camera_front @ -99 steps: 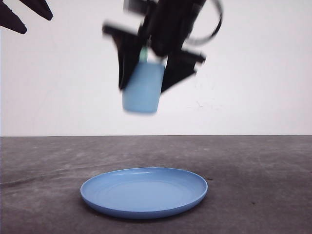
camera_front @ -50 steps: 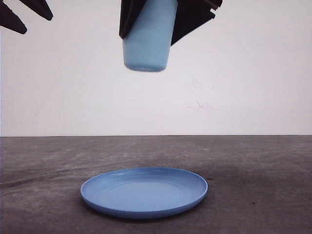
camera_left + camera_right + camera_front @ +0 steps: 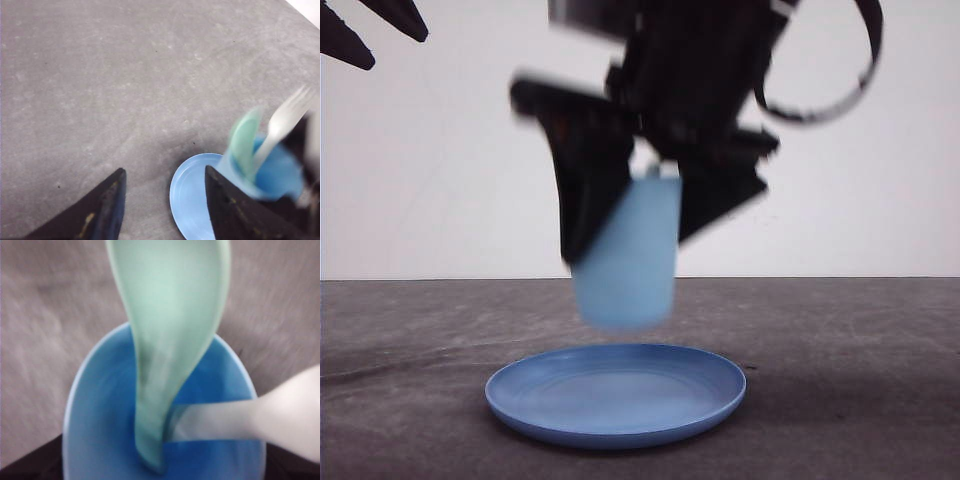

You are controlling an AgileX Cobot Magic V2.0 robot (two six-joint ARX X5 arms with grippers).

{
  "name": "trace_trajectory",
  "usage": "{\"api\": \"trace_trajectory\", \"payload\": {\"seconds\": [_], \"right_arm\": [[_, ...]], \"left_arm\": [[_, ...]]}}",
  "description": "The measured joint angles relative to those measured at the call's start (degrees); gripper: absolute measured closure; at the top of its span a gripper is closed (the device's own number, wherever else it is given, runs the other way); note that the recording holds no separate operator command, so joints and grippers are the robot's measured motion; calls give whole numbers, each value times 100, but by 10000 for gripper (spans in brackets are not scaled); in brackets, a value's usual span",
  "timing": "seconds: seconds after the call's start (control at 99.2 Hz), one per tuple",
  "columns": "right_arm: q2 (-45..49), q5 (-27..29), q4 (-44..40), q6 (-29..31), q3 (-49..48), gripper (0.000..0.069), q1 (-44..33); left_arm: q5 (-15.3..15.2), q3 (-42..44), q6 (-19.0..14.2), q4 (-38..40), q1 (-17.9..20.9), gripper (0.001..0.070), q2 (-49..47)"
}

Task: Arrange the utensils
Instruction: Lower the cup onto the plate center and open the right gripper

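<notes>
Above the round blue plate (image 3: 616, 394), my right hand (image 3: 638, 235) is clamped on the light blue plastic cup (image 3: 626, 262) holding the mint-green plastic spoon (image 3: 167, 330) and white plastic fork (image 3: 285, 121); left hand (image 3: 165, 185) apart. A tilted landing could tip them out.

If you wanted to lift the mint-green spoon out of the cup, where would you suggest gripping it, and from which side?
Grip the spoon at its rounded bowl end, coming straight down from above. It stands handle-down inside the light blue cup, so only the bowl rises clear of the rim. The white fork leans beside it, so pinch the bowl's flat faces on the side away from the fork. The right tool holds the cup above the plate.
</notes>
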Motion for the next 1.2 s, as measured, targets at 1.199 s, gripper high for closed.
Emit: {"api": "trace_trajectory", "payload": {"seconds": [1.199], "right_arm": [[636,313,634,522,-175,224,212]], "left_arm": [[0,0,0,-24,0,412,0]]}}
